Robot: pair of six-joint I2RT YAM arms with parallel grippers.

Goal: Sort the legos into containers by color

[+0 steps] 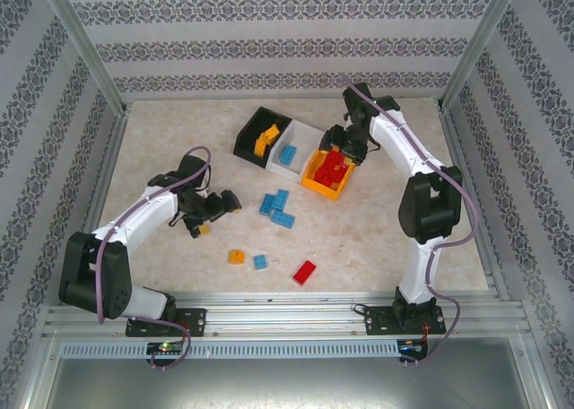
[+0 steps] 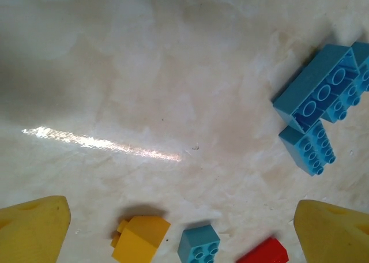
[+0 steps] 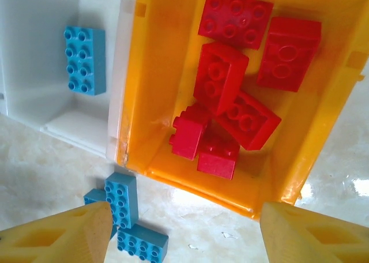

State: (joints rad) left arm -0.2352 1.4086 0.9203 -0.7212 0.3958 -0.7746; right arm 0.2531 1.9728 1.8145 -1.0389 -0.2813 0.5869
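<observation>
Red legos [image 3: 230,84] lie in the orange bin [image 3: 153,101] below the right tool [image 3: 183,225].

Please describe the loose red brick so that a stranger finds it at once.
From the orange bin, come toward the near edge of the table. The red brick lies there, right of a small blue brick; it is the only red one outside a bin.

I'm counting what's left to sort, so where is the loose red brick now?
In the top view the red brick lies on the table near the front edge, just right of a small blue brick.
</observation>
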